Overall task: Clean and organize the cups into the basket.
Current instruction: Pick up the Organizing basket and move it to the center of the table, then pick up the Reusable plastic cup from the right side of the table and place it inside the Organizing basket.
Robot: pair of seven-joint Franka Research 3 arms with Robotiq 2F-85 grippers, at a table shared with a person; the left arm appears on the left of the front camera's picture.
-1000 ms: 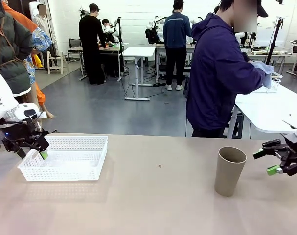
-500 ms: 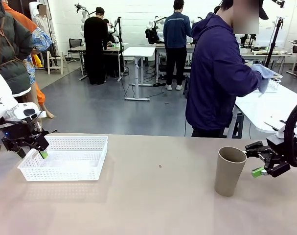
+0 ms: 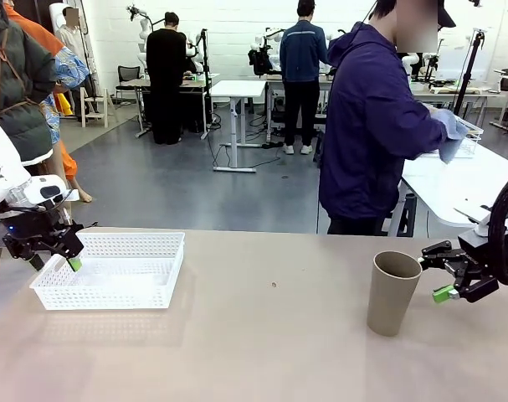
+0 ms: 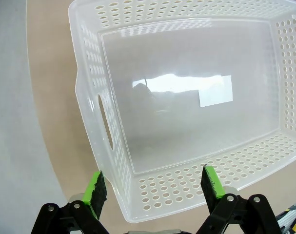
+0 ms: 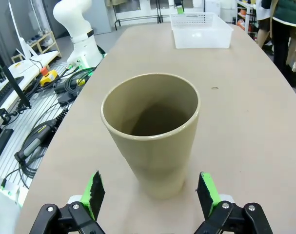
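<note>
Nothing is binned yet. The basket (image 3: 103, 295) is empty at our left end of the table. One beige cup (image 3: 393, 293) stands upright at our right, well apart from the basket. Our right gripper (image 3: 433, 274) is wide open and holds nothing. It sits just beside the cup, not touching. Our left gripper (image 3: 54, 262) is also wide open and empty, hovering over the basket's end wall. We judge that grasp, carry and place are all left to do.
</note>
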